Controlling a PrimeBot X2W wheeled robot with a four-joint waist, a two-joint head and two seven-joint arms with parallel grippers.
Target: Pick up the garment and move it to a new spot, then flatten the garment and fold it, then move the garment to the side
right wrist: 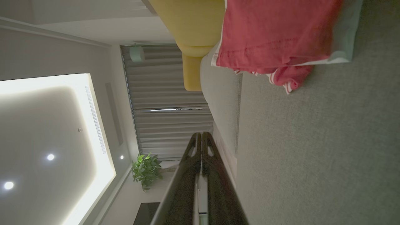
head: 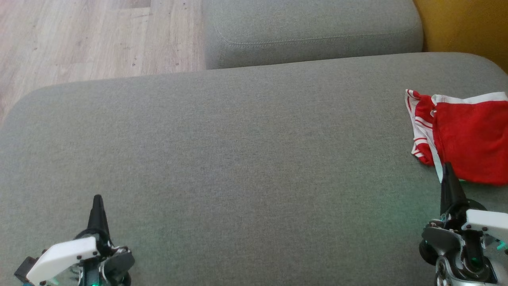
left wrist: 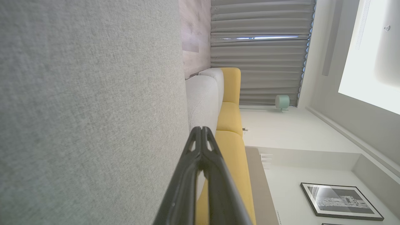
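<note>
Grey sofa seat (head: pixel 238 151), second grey cushion (head: pixel 309 31) behind, pale wood floor (head: pixel 79 35), yellow sofa (left wrist: pixel 231 118), grey curtains (left wrist: pixel 259 62)

The head view has even, soft light, slightly grainy, with a faint green glow on the cushion (head: pixel 393 216) near its front edge. The right wrist view is dim; its ceiling panel (right wrist: pixel 47 125) glares and the garment (right wrist: pixel 268 34) is blurred.

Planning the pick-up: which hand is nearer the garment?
The right hand: its tip is at the near edge of the red garment, while the left hand is far off across the grey cushion.
</note>
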